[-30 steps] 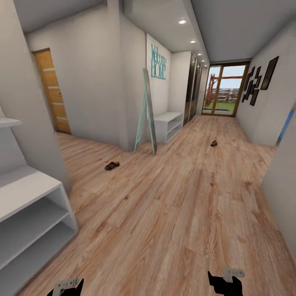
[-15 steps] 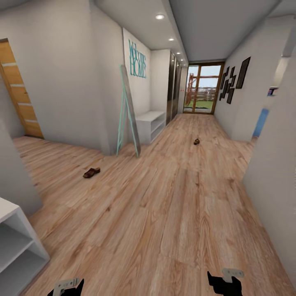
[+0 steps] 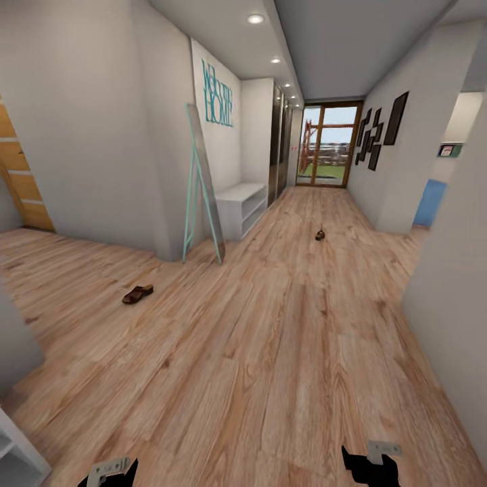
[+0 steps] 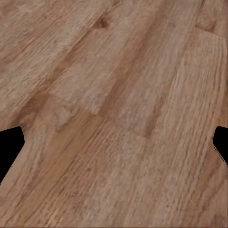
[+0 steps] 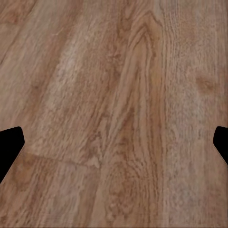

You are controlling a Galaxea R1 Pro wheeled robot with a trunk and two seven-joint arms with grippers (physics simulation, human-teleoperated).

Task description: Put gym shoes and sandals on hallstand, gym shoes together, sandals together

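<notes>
We look down a long corridor floor [image 3: 284, 352] of light brown wood planks. One brown sandal [image 3: 137, 294] lies flat on the planks to our left, near the foot of a teal-framed standing mirror [image 3: 201, 186] that leans against the wall corner. A second small brown object [image 3: 320, 235], likely the other sandal, sits far ahead in the middle of the floor, well apart from the first; it is too small for us to be sure. A pale-grey shoe rack [image 3: 241, 205] with open shelves stands against the left wall just beyond the mirror, under teal wall lettering [image 3: 218, 103]. At the near left corner, the edge of another pale shelf unit [image 3: 17, 460] shows. A glass door [image 3: 329, 145] closes the far end, and dark frames [image 3: 379, 132] hang on the right wall.

Our left gripper [image 4: 114, 147] and right gripper [image 5: 114, 147] hang low over bare planks; in each wrist view the dark fingertips [image 4: 10, 145] [image 5: 10, 142] sit at opposite edges, so both jaws are spread wide and hold nothing.
</notes>
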